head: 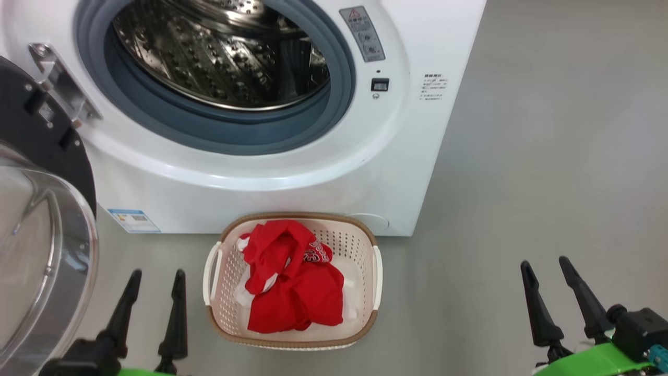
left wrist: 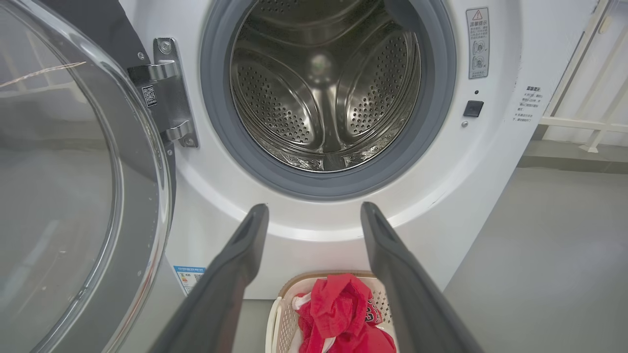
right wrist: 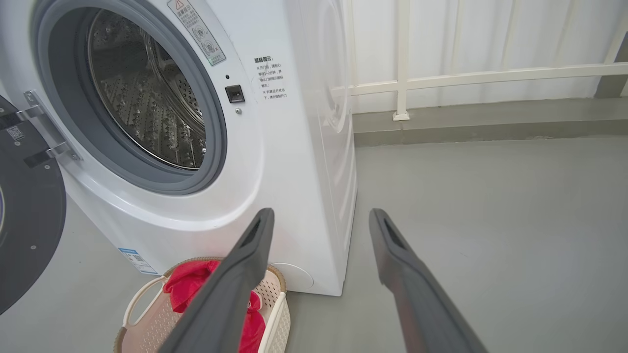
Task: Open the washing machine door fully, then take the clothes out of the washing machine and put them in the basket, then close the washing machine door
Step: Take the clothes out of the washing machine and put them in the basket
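The white washing machine (head: 292,177) stands with its door (head: 42,250) swung open to the left, the glass bowl bulging toward me. Its steel drum (left wrist: 324,93) holds no cloth that I can see. Red clothes (head: 292,277) with some white cloth lie in the cream basket (head: 360,245) on the floor just before the machine. My left gripper (head: 156,279) is open beside the basket's left handle, nothing between its fingers. My right gripper (head: 545,266) is open over the bare floor to the right. The clothes (left wrist: 343,314) and basket (right wrist: 277,309) show low in both wrist views.
Grey floor (head: 548,156) stretches to the right of the machine. A white railing (right wrist: 441,78) and wall run behind it. The open door's hinge (left wrist: 169,93) sits on the machine's left front.
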Available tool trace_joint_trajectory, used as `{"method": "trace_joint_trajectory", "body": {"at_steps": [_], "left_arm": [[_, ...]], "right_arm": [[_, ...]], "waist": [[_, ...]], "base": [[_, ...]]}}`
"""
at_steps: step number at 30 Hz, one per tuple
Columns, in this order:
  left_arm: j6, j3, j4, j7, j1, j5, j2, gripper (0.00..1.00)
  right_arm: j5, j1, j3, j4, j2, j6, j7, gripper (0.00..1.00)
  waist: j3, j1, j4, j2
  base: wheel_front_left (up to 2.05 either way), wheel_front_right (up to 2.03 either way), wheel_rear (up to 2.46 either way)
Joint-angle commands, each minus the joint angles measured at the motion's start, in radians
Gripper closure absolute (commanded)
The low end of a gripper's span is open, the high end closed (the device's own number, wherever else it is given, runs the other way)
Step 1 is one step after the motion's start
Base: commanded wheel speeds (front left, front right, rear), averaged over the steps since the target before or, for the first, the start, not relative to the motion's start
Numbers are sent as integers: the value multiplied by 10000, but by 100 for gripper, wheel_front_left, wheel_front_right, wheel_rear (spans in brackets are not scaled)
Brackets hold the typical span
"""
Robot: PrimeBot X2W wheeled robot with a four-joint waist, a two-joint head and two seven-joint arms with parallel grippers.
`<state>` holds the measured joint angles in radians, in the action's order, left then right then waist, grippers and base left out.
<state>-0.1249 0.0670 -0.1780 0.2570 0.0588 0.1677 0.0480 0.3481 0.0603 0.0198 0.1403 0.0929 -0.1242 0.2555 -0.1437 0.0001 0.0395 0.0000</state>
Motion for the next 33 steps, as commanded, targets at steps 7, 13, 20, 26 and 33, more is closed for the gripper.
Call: {"method": "trace_joint_trajectory", "body": {"at_steps": [7,13,20,26,33], "left_arm": [[-57,614,794,47,-854,-111,63,0],[-57,767,953,47,-1073,-98,33,0],[-57,742,927,47,-978,2,25,0],[-57,716,923,47,-959,25,24,0],[-58,696,959,47,-901,-17,23,0]], "right_arm": [[128,419,-9,-272,119,-65,63,0],[124,423,32,-305,39,-65,63,0],[104,321,45,-284,17,-65,63,0],[104,310,84,-269,19,-65,63,0],[113,303,78,-268,-9,-65,63,0]], "waist": [[355,-1,-47,0],[279,-1,-125,0],[249,-1,-199,0],[274,-1,-227,0],[299,-1,-224,0]], "base": [[0,0,0],[0,0,0],[0,0,0],[0,0,0],[0,0,0]]}}
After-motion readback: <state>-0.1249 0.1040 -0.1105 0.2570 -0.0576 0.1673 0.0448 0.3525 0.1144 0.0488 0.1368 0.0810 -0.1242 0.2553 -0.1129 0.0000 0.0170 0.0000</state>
